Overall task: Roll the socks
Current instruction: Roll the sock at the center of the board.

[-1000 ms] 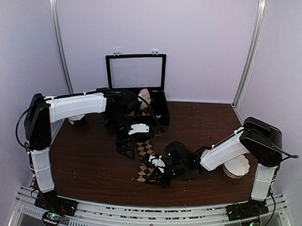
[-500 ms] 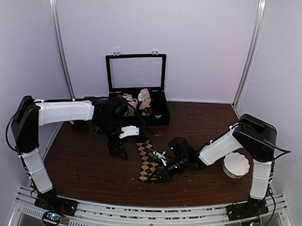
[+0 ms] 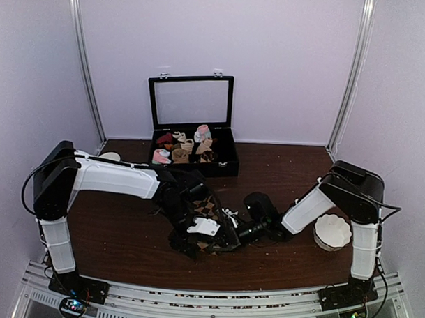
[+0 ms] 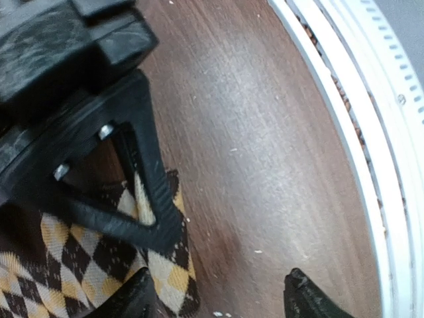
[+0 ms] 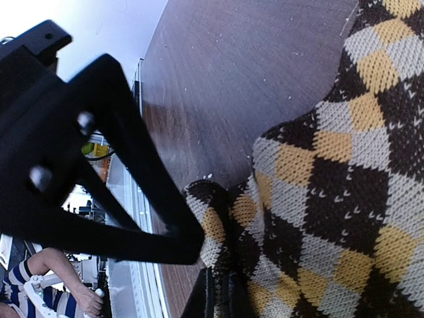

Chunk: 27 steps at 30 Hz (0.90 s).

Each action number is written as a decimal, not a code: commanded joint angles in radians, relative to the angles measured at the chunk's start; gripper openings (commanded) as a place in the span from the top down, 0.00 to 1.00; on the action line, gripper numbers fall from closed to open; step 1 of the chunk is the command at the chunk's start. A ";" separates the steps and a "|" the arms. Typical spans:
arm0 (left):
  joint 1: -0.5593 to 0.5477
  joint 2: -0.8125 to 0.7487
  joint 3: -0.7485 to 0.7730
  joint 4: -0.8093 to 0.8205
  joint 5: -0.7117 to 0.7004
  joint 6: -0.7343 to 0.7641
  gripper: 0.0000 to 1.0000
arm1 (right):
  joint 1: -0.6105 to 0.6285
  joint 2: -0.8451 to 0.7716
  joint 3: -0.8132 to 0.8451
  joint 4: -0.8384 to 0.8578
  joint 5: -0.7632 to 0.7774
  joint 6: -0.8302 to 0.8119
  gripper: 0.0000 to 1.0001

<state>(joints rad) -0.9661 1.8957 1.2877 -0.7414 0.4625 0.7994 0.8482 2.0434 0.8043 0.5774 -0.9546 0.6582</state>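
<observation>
Socks: a pair of long dark brown socks (image 3: 208, 207) in soft knit, patterned with tan and cream argyle diamonds. They lie on the table under and between the two claws, and a short stretch shows on the far side of the claws.
Left claw: the left claw (image 3: 194, 236) is low over the near end of the socks, just beside the right claw, with its arm reaching in from the left.
Left claw state: the jaws stand apart. In the left wrist view one black triangular finger (image 4: 154, 173) lies across the sock's end, with bare wood beside it. I cannot tell whether any fabric is caught.
Right claw: the right claw (image 3: 227, 229) is down at the socks' right edge, touching the fabric.
Right claw state: the jaws are closed together. In the right wrist view its black finger (image 5: 156, 169) ends at a bunched fold of the argyle knit, which it has pinched.
Table: a dark brown wooden table (image 3: 126, 233), bare to the left of the left claw.
Case: a black box with an upright clear-panelled lid (image 3: 222, 169), beyond both claws and well apart from them.
Rolls: small pink, white, tan and maroon sock rolls (image 3: 181, 152) sit inside the case.
Bowl: a white fluted bowl (image 3: 333, 231) sits to the right of the right claw, near that arm's elbow.
Rail: a white ribbed rail (image 4: 371, 132) runs along the table edge on the near side of the left claw.
</observation>
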 commanded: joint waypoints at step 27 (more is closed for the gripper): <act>0.001 0.222 0.148 -0.070 -0.100 -0.054 1.00 | -0.035 0.004 -0.088 -0.343 0.145 -0.064 0.76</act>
<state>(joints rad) -0.9680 2.0583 1.4075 -0.7433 0.3817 0.7673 0.8272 2.0052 0.7910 0.4767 -0.9531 0.6220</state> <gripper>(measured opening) 0.029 0.151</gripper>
